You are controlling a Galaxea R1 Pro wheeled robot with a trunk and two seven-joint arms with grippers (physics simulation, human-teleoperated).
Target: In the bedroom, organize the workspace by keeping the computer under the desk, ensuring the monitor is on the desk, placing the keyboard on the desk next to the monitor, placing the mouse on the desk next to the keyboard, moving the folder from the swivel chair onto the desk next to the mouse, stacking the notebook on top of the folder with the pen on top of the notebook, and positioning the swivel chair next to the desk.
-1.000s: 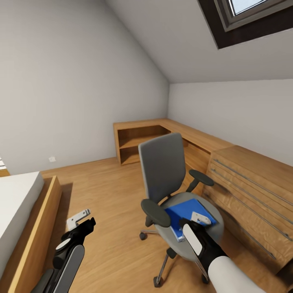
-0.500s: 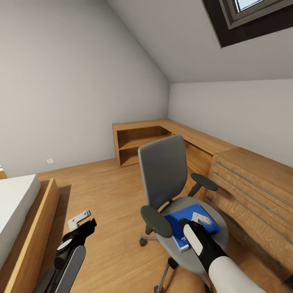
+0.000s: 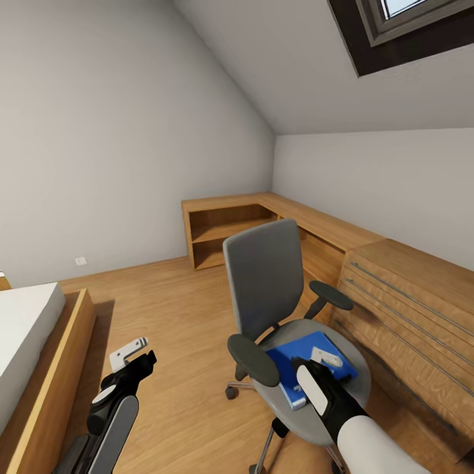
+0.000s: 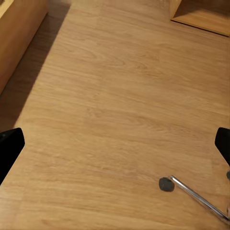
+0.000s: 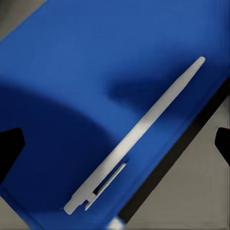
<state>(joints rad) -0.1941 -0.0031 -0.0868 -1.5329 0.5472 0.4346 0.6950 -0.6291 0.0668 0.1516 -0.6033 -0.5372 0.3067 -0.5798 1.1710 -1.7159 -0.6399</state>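
Note:
The swivel chair point(image 3: 266, 276) stands mid-room with its grey back toward the far wall. On its seat lies the blue folder point(image 3: 297, 361). My right gripper point(image 3: 324, 362) hovers just above the folder. In the right wrist view the white pen point(image 5: 139, 129) lies diagonally on the folder point(image 5: 72, 86), between the two black fingertips of the open right gripper point(image 5: 116, 147). My left gripper point(image 3: 135, 355) hangs open over the floor left of the chair, holding nothing; its wrist view point(image 4: 116, 146) looks down on floorboards. The desk, monitor, keyboard, mouse, computer and notebook are out of view.
A light wooden drawer chest point(image 3: 408, 316) stands close to the right of the chair. A low wooden shelf unit point(image 3: 230, 230) runs along the far corner. A bed in a wooden frame point(image 3: 46, 368) is at left. One chrome chair leg with its castor point(image 4: 191, 194) lies near the left gripper.
The head view has shifted a little, so the chair sits slightly further right and lower. My right gripper stays over the folder. The left arm has not moved.

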